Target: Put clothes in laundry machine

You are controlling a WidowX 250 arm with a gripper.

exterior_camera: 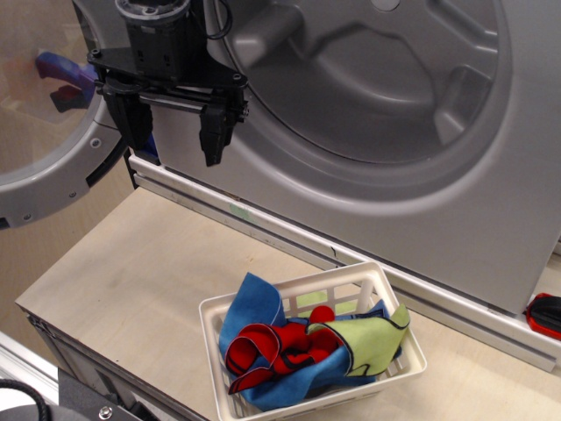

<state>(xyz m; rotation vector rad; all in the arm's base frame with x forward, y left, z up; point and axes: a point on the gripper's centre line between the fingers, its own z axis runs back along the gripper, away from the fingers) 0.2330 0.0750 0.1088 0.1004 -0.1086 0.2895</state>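
The clothes lie piled in a white slotted basket at the lower middle: a blue piece, a red piece and a lime green piece. The laundry machine fills the upper right, its wide drum mouth open and its grey ribbed drum showing. Its round door hangs open at the upper left. My gripper hangs at the upper left in front of the machine's left front panel, well above and to the left of the basket. Its two black fingers are spread apart and hold nothing.
The basket stands on a pale wooden table whose front edge runs along the lower left. A red and black object lies at the right edge. A blue-purple shape shows through the door window.
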